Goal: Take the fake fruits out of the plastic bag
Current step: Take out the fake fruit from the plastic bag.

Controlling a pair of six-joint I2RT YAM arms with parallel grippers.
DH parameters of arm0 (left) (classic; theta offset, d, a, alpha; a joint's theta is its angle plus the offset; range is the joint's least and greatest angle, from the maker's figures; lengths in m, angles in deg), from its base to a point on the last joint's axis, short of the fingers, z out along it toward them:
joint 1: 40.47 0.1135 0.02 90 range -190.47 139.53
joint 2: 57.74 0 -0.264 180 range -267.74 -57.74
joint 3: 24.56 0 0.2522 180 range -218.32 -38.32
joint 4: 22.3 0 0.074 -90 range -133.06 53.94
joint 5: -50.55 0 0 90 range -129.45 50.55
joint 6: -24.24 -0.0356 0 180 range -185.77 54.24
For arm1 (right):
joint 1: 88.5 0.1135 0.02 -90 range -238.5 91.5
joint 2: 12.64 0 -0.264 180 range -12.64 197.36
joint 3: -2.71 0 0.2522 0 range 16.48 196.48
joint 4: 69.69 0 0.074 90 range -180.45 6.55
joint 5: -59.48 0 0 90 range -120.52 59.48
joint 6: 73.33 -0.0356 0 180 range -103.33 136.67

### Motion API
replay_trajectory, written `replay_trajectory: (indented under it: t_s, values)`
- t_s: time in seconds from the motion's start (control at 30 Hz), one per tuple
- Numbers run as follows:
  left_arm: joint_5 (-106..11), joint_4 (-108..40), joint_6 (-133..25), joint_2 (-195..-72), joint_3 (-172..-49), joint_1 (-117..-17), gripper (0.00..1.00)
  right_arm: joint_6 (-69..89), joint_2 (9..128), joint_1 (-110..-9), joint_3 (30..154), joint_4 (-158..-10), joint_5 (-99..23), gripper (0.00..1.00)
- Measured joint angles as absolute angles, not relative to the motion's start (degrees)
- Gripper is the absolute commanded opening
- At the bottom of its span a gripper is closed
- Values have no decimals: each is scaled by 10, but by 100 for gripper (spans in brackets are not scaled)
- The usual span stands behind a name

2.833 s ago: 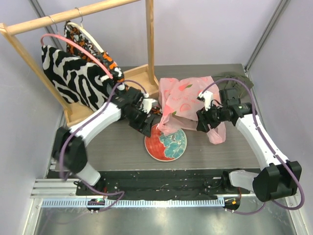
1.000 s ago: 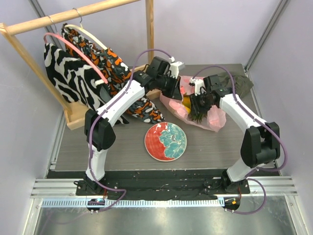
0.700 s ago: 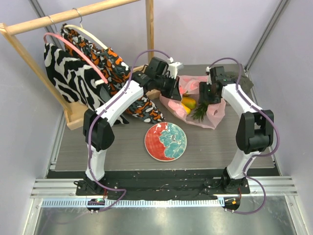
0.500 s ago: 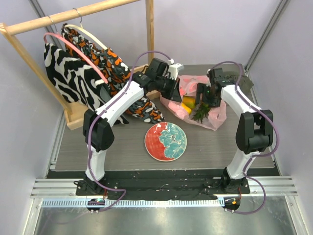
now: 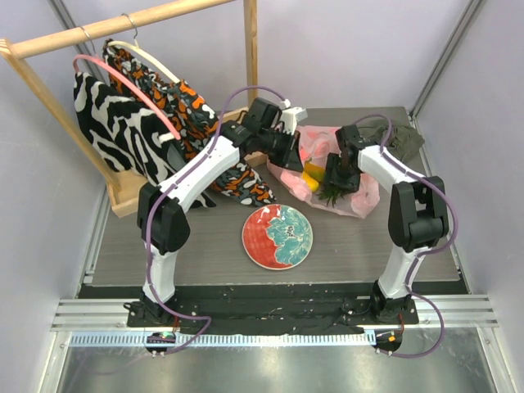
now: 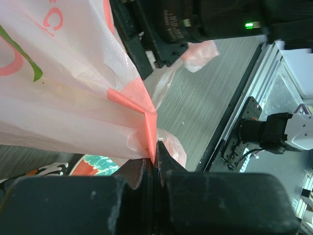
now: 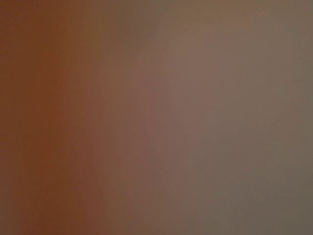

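Thin translucent pink plastic bag [image 5: 361,196] lies on the grey table [image 5: 188,246], behind the round red-and-teal plate [image 5: 277,237]. The left end effector [image 6: 155,152] is clamped together on a fold of the bag's edge. The right end effector [image 5: 336,177] is down in the bag mouth; apart or together cannot be told, since its wrist view is an orange-brown blur. Yellow fake fruit [image 5: 311,175] and green pineapple crown [image 5: 331,196] show at the opening.

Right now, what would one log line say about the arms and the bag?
left gripper: shut on bag | right gripper: at bag opening, grip unclear | fruits: yellow piece, green leaves in bag
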State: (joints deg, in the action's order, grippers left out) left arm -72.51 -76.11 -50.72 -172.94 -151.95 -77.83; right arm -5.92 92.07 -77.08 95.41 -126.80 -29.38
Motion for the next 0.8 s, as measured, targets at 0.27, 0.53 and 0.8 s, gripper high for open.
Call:
replay_trajectory:
  t_s: [0.27,0.53,0.8]
  values:
    - [-724,-761,-510,-1729,-1503,-779,0,-50,1003,-775,978,-1267,-252,10]
    - [-694,-767,-532,-1729,-1510,-779,0,49,968,-794,1011,-1292,-348,1]
    - [-646,-773,-563,-1753,-1579,-779,0,144,783,-796,934,-1358,-495,1]
